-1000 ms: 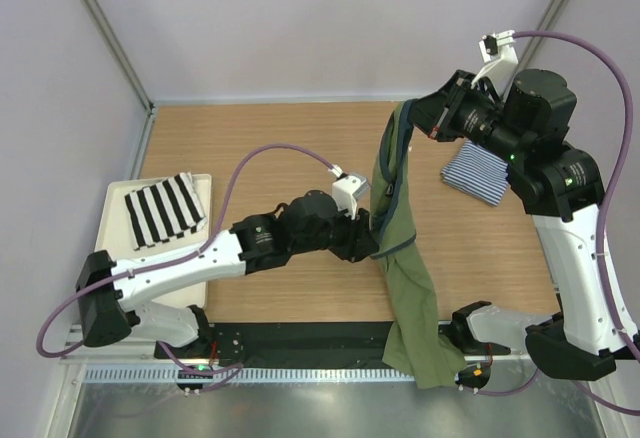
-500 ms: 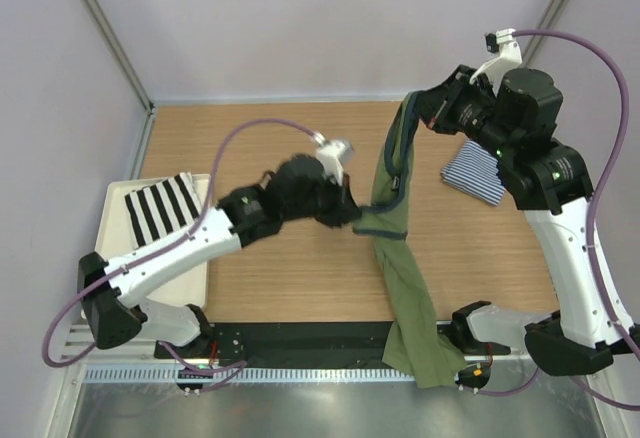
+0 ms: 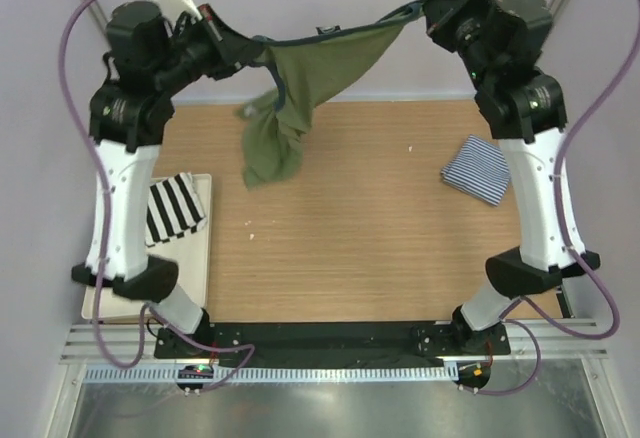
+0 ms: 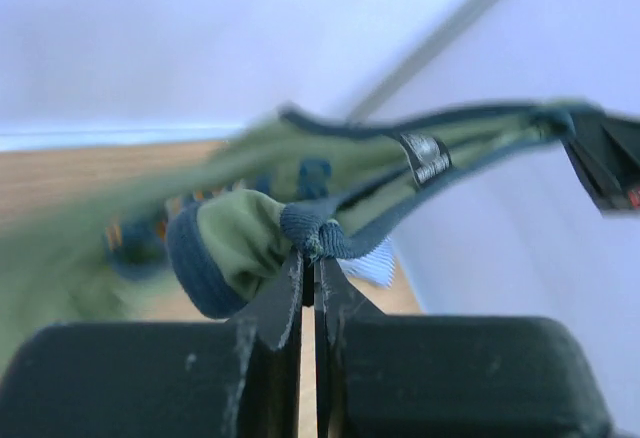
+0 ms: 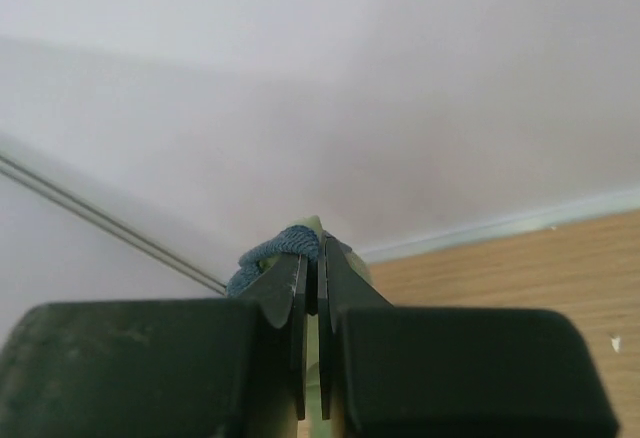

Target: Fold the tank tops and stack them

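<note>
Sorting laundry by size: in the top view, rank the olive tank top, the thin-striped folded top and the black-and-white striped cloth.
1. olive tank top, though it hangs nearer the camera.
2 or 3, unranked: thin-striped folded top and black-and-white striped cloth look alike; the left arm hides part of the cloth.

Both arms high, spread wide; left pincer (image 4: 312, 258) and right pincer (image 5: 312, 263) clamped tight.

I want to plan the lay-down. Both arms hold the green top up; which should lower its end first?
Probably the left. The green top bunches and hangs beside the left gripper, above the table; toward the right gripper it is stretched taut.
</note>
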Available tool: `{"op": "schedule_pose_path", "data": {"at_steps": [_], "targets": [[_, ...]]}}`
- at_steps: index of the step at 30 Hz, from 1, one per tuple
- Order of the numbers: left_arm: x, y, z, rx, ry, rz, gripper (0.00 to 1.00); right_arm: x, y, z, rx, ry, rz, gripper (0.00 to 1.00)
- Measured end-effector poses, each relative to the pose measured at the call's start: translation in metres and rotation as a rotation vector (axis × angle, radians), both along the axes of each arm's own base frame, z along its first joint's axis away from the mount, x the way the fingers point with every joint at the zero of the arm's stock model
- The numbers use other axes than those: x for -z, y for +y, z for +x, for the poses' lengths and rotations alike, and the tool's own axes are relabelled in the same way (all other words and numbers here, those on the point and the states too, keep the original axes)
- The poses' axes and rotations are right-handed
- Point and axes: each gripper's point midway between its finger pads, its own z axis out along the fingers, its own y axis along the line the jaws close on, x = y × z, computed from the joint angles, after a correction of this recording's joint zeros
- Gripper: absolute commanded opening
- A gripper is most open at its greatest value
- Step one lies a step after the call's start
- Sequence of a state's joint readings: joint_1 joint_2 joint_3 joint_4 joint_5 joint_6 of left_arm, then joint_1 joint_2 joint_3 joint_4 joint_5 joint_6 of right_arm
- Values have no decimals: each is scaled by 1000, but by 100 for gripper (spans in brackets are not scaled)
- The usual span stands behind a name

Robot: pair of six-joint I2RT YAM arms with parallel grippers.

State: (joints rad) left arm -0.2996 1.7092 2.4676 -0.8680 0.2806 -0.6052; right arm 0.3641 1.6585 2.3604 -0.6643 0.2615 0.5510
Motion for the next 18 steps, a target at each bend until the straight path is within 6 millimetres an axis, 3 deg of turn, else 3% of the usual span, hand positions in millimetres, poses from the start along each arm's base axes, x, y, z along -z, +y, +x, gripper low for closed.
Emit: {"op": "schedule_pose_path", "data": {"at_steps": [3, 6, 7, 11, 13, 15, 18], "targets": [[-17, 5, -73, 84, -58, -39, 0, -29, -6, -43, -53, -77, 39, 1], [-17, 17, -151, 154, -128, -63, 0, -30, -17, -112, -129, -130, 69, 1], [-16, 21, -167, 165, -143, -67, 0, -32, -21, -131, -145, -150, 77, 1], [-40, 41, -248, 212, -310, -104, 0, -62, -39, -221, -237, -331, 119, 1], [-61, 50, -280, 225, -405, -124, 0, -85, -45, -263, -290, -442, 134, 1], [-84, 56, -302, 236, -488, -140, 0, -104, -46, -289, -333, -522, 140, 1], [-109, 60, -316, 244, -568, -155, 0, -123, -43, -302, -375, -578, 137, 1]]}}
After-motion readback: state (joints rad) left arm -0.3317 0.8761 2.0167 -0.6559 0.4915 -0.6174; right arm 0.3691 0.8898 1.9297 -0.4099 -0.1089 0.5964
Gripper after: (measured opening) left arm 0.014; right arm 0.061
